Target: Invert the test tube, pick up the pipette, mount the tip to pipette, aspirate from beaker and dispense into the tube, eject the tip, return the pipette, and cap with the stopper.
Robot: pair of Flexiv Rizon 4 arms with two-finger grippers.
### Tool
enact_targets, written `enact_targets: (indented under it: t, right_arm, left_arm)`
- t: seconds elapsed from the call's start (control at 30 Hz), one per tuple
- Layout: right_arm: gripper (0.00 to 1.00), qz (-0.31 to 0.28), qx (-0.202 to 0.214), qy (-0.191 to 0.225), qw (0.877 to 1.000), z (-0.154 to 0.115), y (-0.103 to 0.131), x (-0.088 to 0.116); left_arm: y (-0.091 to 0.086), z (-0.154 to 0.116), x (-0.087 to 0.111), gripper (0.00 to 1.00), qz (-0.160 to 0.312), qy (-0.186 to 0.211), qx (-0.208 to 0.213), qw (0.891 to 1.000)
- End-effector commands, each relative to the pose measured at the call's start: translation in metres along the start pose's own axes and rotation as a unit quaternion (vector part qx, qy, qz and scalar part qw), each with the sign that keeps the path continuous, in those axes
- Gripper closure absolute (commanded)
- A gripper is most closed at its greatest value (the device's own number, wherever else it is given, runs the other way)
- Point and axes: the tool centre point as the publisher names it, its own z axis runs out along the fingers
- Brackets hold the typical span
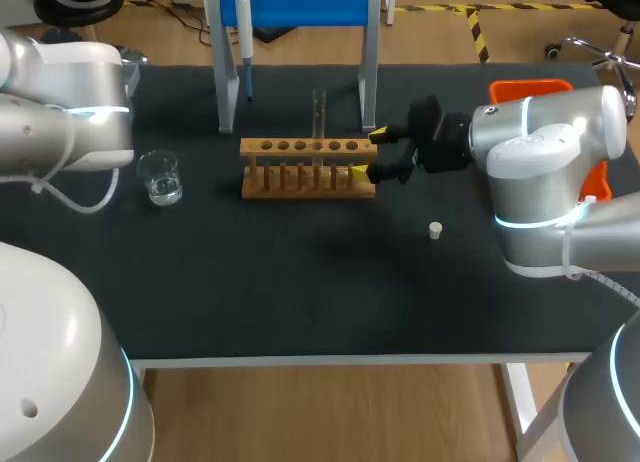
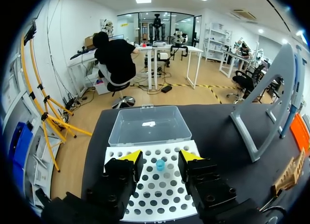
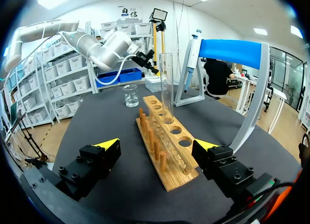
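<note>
Tube: your test tube [image 1: 319,117] stands upright in the wooden rack [image 1: 300,180], third hole from the end nearest the table's [image 1: 300,302] right edge.
Rack: it sits mid-table, somewhat toward the far edge.
Right hand: your right hand [image 1: 369,152] is level with the rack's right end, fingers spread wide, one to each side and clear of the wood.
Left hand: your left hand [image 2: 161,157] hangs over a white perforated tray [image 2: 145,195], fingers apart, holding nothing; one blue tip [image 2: 160,164] stands below the gap.
Pipette: you see the pipette [image 1: 243,32] hanging on the blue-topped stand [image 1: 300,2] at the far edge.
Beaker: the beaker [image 1: 160,177] holds clear liquid, between the rack and the left edge.
Stopper: the white stopper [image 1: 435,230] lies alone, nearer the right edge than the rack.
</note>
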Motion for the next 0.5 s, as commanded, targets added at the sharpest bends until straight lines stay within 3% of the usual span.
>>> enact_targets:
  t: [0.03, 0.17, 0.5]
  right_arm:
    - [0.0, 0.0, 0.001, 0.001, 1.0, -0.0005, 0.0003, -0.0001]
    - [0.0, 0.0, 0.001, 0.001, 1.0, -0.0005, 0.0003, -0.0001]
    - [0.0, 0.0, 0.001, 0.001, 1.0, -0.0005, 0.0003, -0.0001]
  left_arm:
    - [0.0, 0.0046, -0.0009, 0.55, 0.0, -0.002, -0.002, 1.0]
    - [0.0, 0.005, -0.0015, 0.61, -0.001, -0.003, -0.002, 1.0]
    - [0.0011, 0.0068, -0.0032, 0.66, -0.002, -0.005, -0.005, 1.0]
